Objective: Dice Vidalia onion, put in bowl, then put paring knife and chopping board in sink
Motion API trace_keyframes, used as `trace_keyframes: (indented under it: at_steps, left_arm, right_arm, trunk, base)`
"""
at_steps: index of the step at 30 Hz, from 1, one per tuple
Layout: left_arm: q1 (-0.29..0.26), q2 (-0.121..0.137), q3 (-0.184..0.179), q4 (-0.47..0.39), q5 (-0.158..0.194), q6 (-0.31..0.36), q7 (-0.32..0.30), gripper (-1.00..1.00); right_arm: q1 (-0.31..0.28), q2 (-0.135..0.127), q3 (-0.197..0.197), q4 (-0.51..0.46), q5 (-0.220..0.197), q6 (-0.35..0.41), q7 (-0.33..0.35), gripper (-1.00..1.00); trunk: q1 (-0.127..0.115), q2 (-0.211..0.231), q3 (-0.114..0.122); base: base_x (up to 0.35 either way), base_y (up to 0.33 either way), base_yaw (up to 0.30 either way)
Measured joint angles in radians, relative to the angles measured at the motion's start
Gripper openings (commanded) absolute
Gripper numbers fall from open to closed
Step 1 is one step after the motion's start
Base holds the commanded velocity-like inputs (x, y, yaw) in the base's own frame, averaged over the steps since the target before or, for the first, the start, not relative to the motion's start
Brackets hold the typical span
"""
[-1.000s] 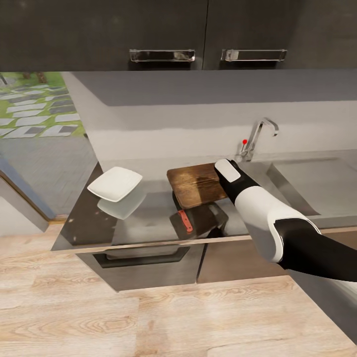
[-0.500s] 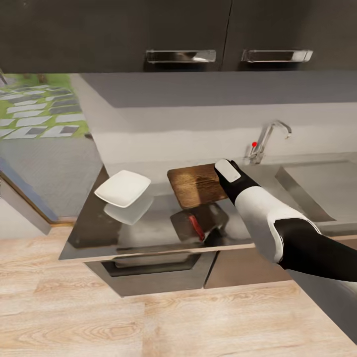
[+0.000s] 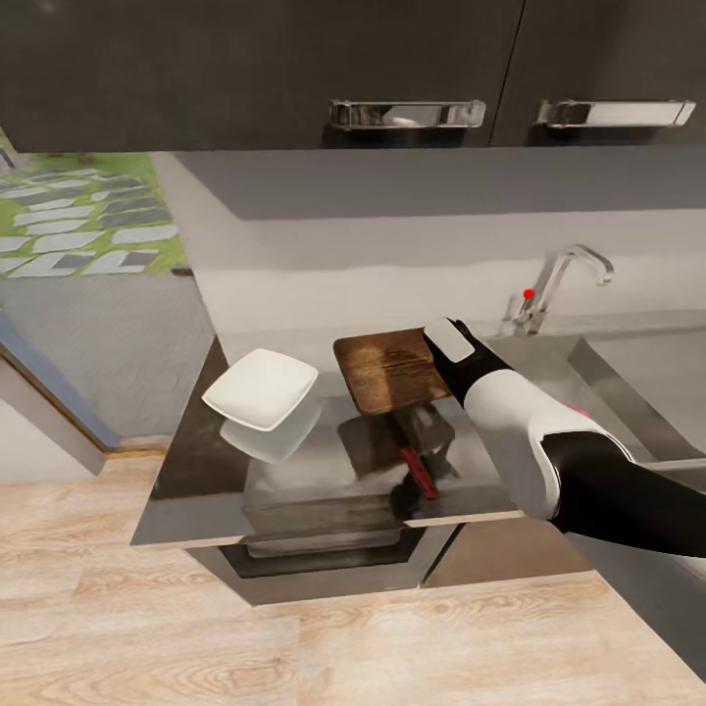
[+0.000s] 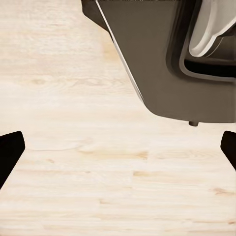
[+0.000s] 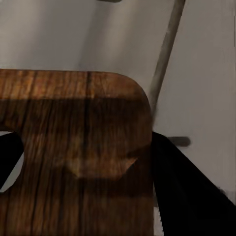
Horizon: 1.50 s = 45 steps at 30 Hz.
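Now paring knife [image 3: 417, 473] still sits near countertop [image 3: 196, 471] edge.

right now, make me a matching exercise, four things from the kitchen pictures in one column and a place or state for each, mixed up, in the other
Things:
1. chopping board
2. paring knife
3. bowl
4. tap

Places or states:
A. white and square, on the countertop toward the robot's left
B. held up off the countertop at one end by the right gripper
C. standing behind the sink, with a red knob
D. near the countertop's front edge, red handle

Pairs: 1-B, 2-D, 3-A, 4-C
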Motion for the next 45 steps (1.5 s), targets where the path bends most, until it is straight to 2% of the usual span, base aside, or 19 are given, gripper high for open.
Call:
trace_keyframes:
  at_steps: [3, 7, 45]
  left_arm:
    - [0.0, 0.0, 0.0, 0.001, 0.0, 0.0, 0.0, 1.0]
    - [0.0, 0.001, 0.0, 0.002, 0.001, 0.0, 0.0, 1.0]
    - [0.0, 0.001, 0.0, 0.003, 0.0, -0.002, 0.0, 1.0]
  right_arm:
    - [0.0, 0.0, -0.001, 0.002, 0.001, -0.046, -0.043, -1.0]
    - [0.0, 0.0, -0.001, 0.006, 0.0, -0.061, -0.058, -1.0]
    - [0.0, 0.0, -0.002, 0.056, 0.003, -0.084, -0.067, -1.0]
  trunk:
    - [0.0, 0.0, 0.0]
    - [0.0, 0.0, 0.0]
    - [0.0, 0.0, 0.0]
  base:
    - [0.234, 0.002, 0.0]
    - [0.207, 0.001, 0.0]
    - [0.021, 0.0, 0.0]
